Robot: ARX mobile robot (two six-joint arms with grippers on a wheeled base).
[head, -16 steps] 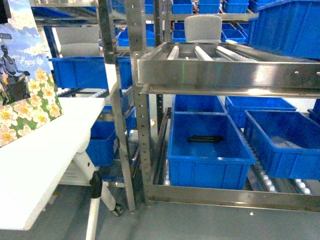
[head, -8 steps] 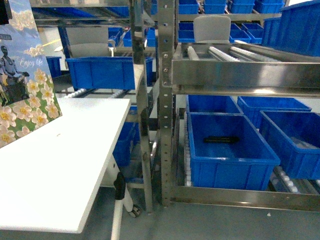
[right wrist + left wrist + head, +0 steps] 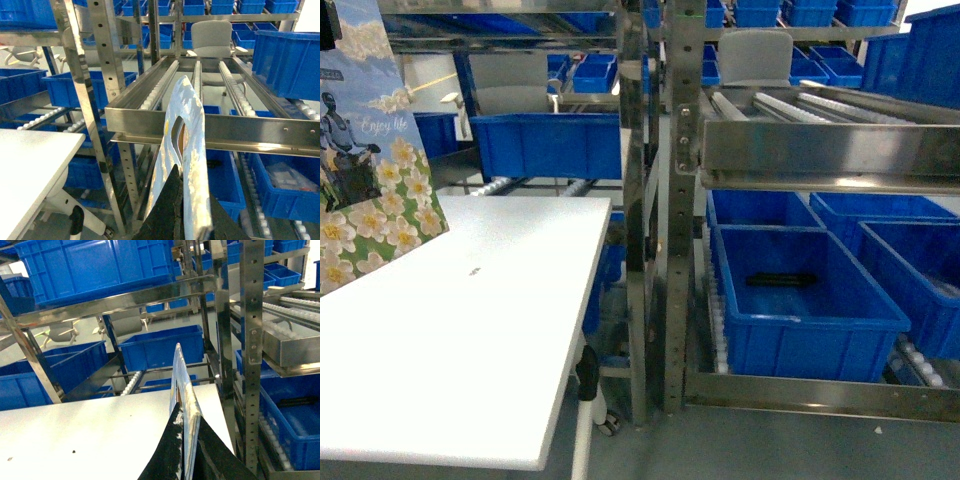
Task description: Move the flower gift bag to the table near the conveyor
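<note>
The flower gift bag (image 3: pixel 375 170), printed with white blossoms and a seated figure, hangs at the far left of the head view over the white table (image 3: pixel 470 330). In the left wrist view I see it edge-on (image 3: pixel 181 385), with my left gripper (image 3: pixel 187 412) shut on its rim above the table (image 3: pixel 100 430). My right gripper (image 3: pixel 194 180) is shut on a glossy pale bag (image 3: pixel 185 130) with a handle cutout, in front of the steel roller conveyor (image 3: pixel 200 90). The conveyor (image 3: pixel 820 140) stands right of the table. Only a black fingertip of my left gripper shows in the head view.
Blue bins (image 3: pixel 800 300) fill the lower rack shelves, one holding a black object (image 3: pixel 780 279). A steel upright (image 3: pixel 675 250) stands between table and rack. The table's leg with a caster (image 3: pixel 588 385) sits under its right edge. Grey floor lies below.
The head view has swung left: rack and bins slid rightward in frame and more of the white tabletop shows. The flower bag keeps its place at the left of the frame.
</note>
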